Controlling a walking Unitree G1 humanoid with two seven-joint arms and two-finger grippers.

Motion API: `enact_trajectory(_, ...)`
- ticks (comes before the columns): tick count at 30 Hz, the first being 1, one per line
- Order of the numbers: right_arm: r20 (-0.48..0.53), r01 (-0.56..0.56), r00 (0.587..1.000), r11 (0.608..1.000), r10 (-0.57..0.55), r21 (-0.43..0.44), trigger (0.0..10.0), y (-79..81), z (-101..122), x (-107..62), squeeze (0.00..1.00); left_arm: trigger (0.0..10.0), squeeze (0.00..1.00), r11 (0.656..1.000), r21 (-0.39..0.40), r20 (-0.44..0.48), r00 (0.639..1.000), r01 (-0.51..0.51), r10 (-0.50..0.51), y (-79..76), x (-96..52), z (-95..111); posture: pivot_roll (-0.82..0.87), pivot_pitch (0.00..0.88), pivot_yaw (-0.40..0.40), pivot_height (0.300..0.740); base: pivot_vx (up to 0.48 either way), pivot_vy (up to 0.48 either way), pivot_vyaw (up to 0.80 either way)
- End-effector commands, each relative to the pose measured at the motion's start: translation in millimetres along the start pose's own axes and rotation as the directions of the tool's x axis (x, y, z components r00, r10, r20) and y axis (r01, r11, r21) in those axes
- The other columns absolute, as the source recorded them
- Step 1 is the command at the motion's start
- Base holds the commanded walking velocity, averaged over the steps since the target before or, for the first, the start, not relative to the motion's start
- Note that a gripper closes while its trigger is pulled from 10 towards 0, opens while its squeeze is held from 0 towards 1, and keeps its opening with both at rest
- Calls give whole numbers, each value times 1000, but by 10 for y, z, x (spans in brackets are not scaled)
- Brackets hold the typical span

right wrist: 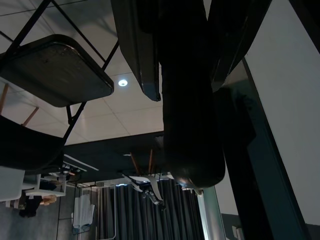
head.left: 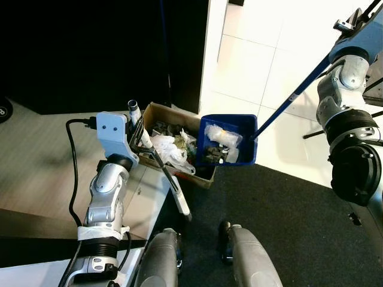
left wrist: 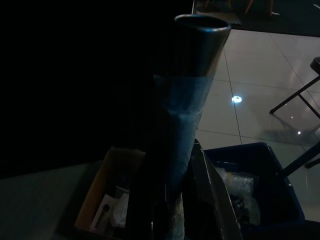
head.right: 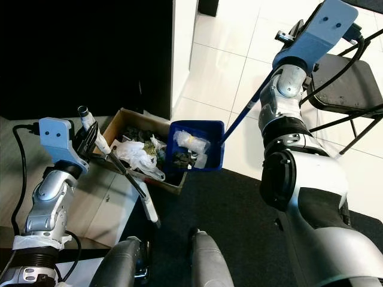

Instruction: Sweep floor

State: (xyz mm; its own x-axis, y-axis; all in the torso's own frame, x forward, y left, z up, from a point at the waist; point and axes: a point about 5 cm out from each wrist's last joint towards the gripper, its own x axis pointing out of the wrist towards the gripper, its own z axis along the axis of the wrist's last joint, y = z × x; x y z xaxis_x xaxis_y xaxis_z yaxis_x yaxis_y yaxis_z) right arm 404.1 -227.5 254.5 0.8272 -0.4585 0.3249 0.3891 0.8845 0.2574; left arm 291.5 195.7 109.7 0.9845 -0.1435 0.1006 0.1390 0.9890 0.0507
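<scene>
Blue dustpan (head.left: 229, 141), handle clamped by right gripper (head.right: 287, 37) fingers, is being held still; it should be centred over the cardboard box (head.left: 157, 113) while the left gripper (head.left: 136, 128) fingers are holding the broom (head.left: 173, 182).

A taped handle (left wrist: 187, 100) rises between the left gripper's (left wrist: 170, 210) dark fingers (left wrist: 210, 200) (held tight), above a cardboard box (left wrist: 100, 200) and blue dustpan (left wrist: 270, 195) holding crumpled plastic (left wrist: 237, 182)

A black folding chair (head.right: 350, 84) stands on white tile (head.right: 221, 54), perhaps beside a dark rug (head.right: 239, 209).
</scene>
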Motion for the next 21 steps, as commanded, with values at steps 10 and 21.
enact_trajectory(10,44,-45,998,998,47,-45,10000,-37,40,9,0,10000,0,995,-75,-63,996,-64,59,32,1,-153,29,57,-28,740,0,0,0)
enact_trajectory(21,85,-31,996,996,24,85,10000,-333,118,65,0,10000,0,992,-96,-42,996,-83,79,89,182,-103,5,42,4,740,0,0,0)
